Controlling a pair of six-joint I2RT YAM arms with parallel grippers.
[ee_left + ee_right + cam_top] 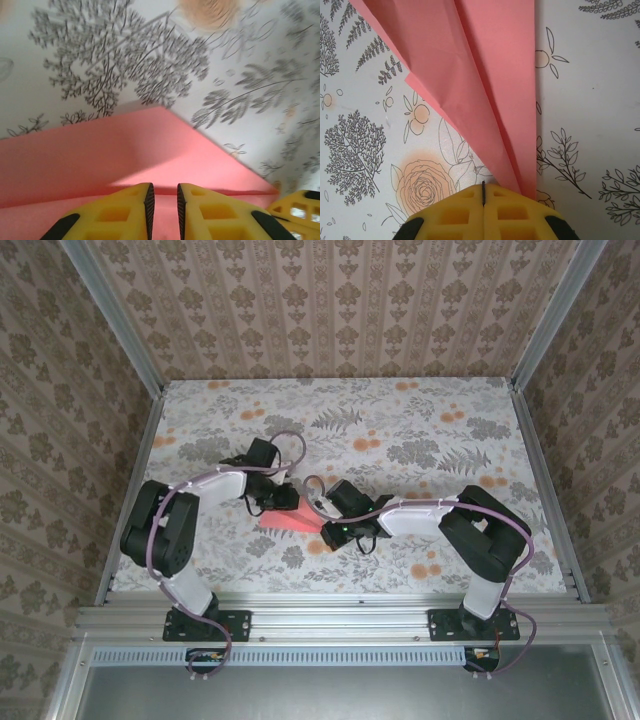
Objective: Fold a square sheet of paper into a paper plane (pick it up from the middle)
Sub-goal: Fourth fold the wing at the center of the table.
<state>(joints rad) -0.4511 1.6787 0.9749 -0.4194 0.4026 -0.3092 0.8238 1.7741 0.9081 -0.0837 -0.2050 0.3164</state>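
Even, soft light, faint shadows. Left wrist view smeared, worktop (260,60) print blurred toward edges; right wrist view sharp, bright.

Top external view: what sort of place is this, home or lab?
Probably a lab robot cell dressed up as a room: aluminium frame posts frame damask wallpaper panels, and a left arm and right arm are bolted to a rail along a floral-print table.

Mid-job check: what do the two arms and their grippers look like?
The left arm and right arm: black joints, white links, a lilac cable looping along each. The left gripper and right gripper: yellow fingers with square cut-outs, black edging.
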